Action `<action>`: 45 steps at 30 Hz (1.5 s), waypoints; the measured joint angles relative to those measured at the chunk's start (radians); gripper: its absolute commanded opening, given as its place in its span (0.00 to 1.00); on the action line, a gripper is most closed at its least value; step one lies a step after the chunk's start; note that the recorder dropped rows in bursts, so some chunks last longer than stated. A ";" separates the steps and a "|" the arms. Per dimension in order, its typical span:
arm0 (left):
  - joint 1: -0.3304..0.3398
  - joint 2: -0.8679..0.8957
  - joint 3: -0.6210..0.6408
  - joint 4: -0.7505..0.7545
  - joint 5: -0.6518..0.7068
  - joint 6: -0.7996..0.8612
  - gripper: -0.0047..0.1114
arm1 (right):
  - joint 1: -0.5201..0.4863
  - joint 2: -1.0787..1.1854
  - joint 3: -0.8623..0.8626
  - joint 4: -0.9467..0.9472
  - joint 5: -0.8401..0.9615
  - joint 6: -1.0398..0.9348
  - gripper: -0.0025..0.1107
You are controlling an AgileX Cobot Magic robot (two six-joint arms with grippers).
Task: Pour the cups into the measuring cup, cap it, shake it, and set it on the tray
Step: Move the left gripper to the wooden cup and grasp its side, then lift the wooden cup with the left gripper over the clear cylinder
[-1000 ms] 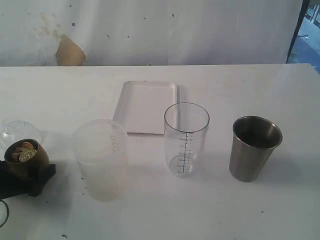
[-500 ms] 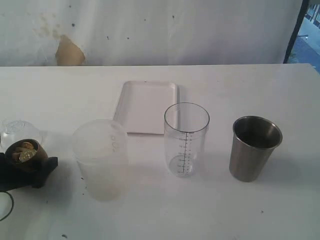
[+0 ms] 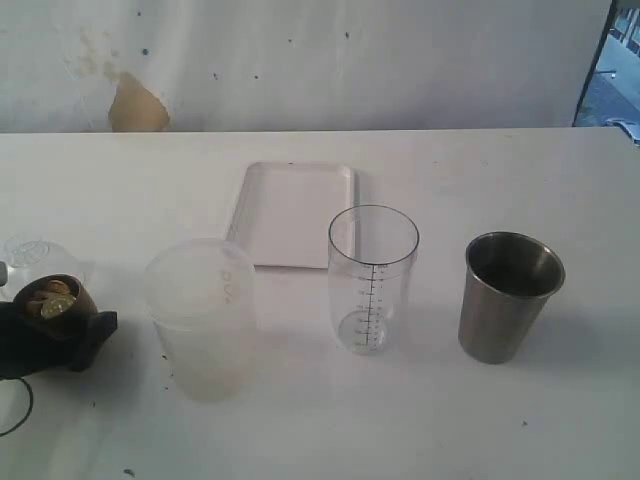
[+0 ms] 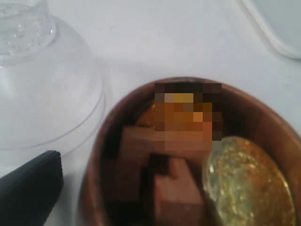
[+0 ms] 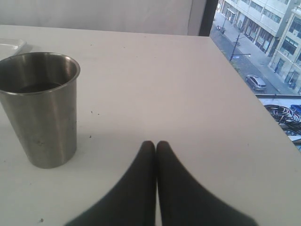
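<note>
White tabletop (image 3: pixel 300 430), white wall (image 3: pixel 400 60) behind: we're watching our left gripper (image 3: pixel 52 335) open around the dark-brown wooden cup (image 3: pixel 50 298), gold coin (image 4: pixel 249 188) inside, far left; measuring cup (image 3: pixel 373 275) standing mid-table; right gripper (image 5: pixel 156 144) pinching shut.

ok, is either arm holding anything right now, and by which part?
Left jaws flank the wooden cup low on its body; they are open and don't clamp it. Right jaws are shut on nothing, short of the tumbler.

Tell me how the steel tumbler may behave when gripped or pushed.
The steel tumbler looks rigid, so it likely will not deform. Its smooth tapered wall may slip in a grip. Narrower base than rim: a high push could tip it.
</note>
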 measured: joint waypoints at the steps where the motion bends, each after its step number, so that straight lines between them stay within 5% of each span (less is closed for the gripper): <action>1: 0.000 0.000 0.000 0.000 -0.002 -0.005 0.94 | 0.000 0.000 0.000 0.000 0.000 0.000 0.02; 7: 0.000 0.000 0.000 0.010 -0.011 -0.021 0.84 | 0.000 0.000 0.000 0.000 0.000 0.000 0.02; 17: 0.000 0.002 -0.002 0.097 -0.019 -0.026 0.04 | 0.000 0.000 0.000 0.004 0.000 0.000 0.02; 36: 0.000 -0.040 -0.002 0.135 -0.081 -0.040 0.04 | 0.000 0.000 0.000 0.004 0.000 0.000 0.02; 45: 0.000 -0.125 -0.096 0.168 -0.011 -0.138 0.04 | 0.000 0.000 0.000 0.004 0.000 0.000 0.02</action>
